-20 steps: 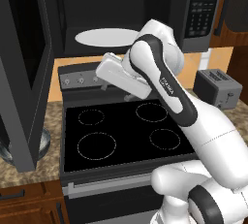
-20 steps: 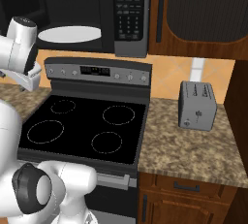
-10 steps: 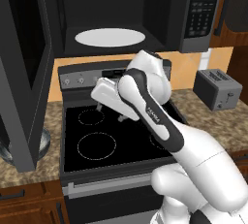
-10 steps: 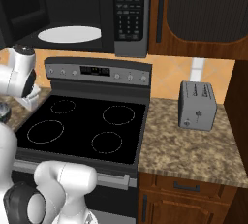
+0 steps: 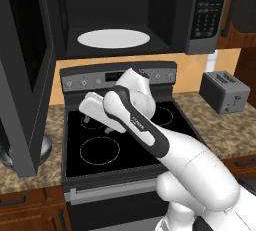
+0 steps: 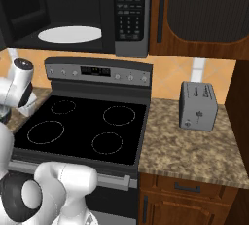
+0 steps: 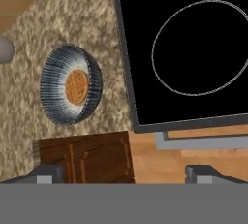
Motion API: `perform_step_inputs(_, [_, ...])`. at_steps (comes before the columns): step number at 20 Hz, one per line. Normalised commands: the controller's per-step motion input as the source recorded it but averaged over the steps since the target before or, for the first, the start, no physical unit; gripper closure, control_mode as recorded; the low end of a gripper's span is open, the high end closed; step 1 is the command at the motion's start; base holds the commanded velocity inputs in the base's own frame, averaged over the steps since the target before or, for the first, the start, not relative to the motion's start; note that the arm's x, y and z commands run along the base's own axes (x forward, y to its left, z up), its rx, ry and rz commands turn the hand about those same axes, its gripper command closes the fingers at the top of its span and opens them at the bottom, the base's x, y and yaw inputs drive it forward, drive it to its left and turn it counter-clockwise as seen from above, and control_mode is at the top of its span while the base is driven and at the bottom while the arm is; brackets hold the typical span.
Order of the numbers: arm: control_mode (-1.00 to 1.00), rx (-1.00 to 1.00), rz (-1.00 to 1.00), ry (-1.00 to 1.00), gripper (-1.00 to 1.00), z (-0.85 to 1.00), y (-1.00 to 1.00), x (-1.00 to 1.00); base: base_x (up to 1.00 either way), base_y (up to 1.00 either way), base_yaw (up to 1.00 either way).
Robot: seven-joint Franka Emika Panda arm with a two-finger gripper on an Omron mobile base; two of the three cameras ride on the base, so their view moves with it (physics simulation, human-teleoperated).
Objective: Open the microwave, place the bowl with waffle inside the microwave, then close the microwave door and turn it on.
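Observation:
The microwave point(image 5: 202, 12) hangs over the stove with its cavity bare apart from the white turntable point(image 5: 114, 38). The microwave door point(image 5: 27, 75) stands swung wide to the left. On the granite counter left of the stove sits the streaked blue-grey bowl point(image 7: 70, 83), holding the golden waffle point(image 7: 77, 86). In the left base view the bowl point(image 5: 46, 144) peeks out from behind the door's lower edge. My gripper point(image 5: 96, 124) hovers above the stove's left burners, to the right of the bowl, open and holding nothing. Its tips point(image 7: 125, 174) stand far apart in the hand view.
The black glass stove top point(image 5: 125, 140) lies under the arm. A grey toaster point(image 6: 197, 106) stands on the counter to the right. The microwave's button panel point(image 6: 129, 14) is at its right side. Brown cabinet fronts point(image 7: 85, 157) run below the counter edge.
The arm has swung down and to the left, from in front of the microwave cavity to low over the stove's left side. The gripper stayed open.

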Motion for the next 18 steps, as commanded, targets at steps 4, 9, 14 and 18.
perform_step_inputs(4, [-1.0,0.0,0.32,0.03,-1.0,-0.29,0.46,0.63,0.0,0.0,0.0])
perform_step_inputs(9, [-1.0,0.0,0.26,0.04,-1.0,-0.33,0.55,0.5,0.0,0.0,0.0])
perform_step_inputs(14, [-1.0,0.0,0.08,0.08,-1.0,-0.35,0.45,0.29,0.0,0.0,0.0])
perform_step_inputs(18, [-1.0,0.0,0.0,0.06,-1.0,-0.34,0.49,0.08,0.0,0.0,0.0])
